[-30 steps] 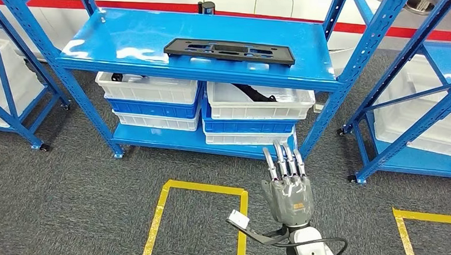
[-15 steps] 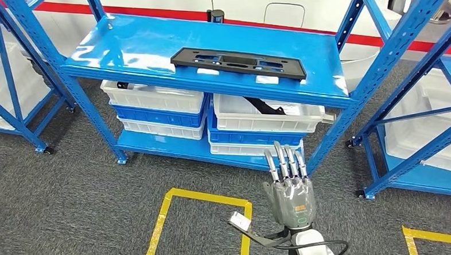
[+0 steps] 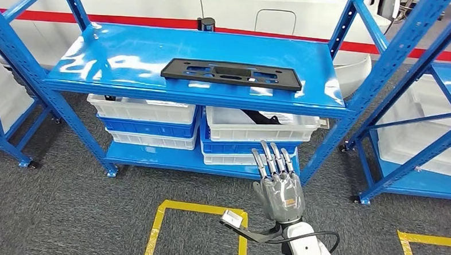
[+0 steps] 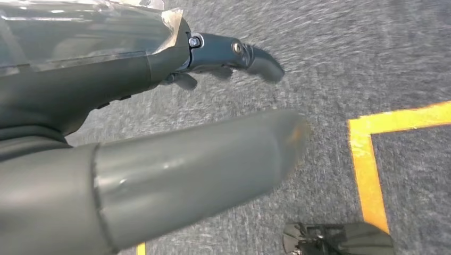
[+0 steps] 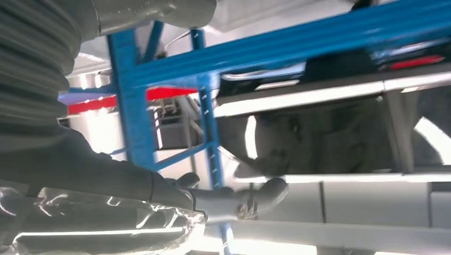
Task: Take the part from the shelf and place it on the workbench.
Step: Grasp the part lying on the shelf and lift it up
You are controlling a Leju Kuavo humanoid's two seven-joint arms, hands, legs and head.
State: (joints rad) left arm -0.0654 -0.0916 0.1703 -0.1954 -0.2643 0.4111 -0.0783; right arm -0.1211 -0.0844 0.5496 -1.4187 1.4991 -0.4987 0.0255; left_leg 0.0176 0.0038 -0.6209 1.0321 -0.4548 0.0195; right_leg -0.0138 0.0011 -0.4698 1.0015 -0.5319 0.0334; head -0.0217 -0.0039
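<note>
A humanoid robot faces a blue shelf (image 3: pixel 129 48) with its task barely begun: the part (image 3: pixel 231 74), a long flat black plate with cut-outs, lies untouched along the front half of the top deck, well apart from either hand; by the look of it, reaching, lifting and carrying the part off to the work surface all remain to be done.

The right hand (image 3: pixel 278 190) is raised in front of the lower tier, fingers straight and slightly spread, holding nothing; from its wrist camera the fingers (image 5: pixel 250 197) point toward the blue uprights and pale bins; the left hand (image 4: pixel 159 154) hangs above grey carpet beside a yellow floor line (image 4: pixel 372 159), thumb and dark fingers extended with nothing between them.

Under the top deck, stacked bins fill the lower tier; on the left, a white bin (image 3: pixel 142 108) sits over a blue and another white one, with only a small dark object visible at its back edge; on the right, another white bin (image 3: pixel 262 125), likewise stacked, holds a curved black piece (image 3: pixel 261 117) lying across its inside; what else either contains cannot be made out.

White bins (image 3: pixel 423 150) also sit in the neighbouring rack to the right.
</note>
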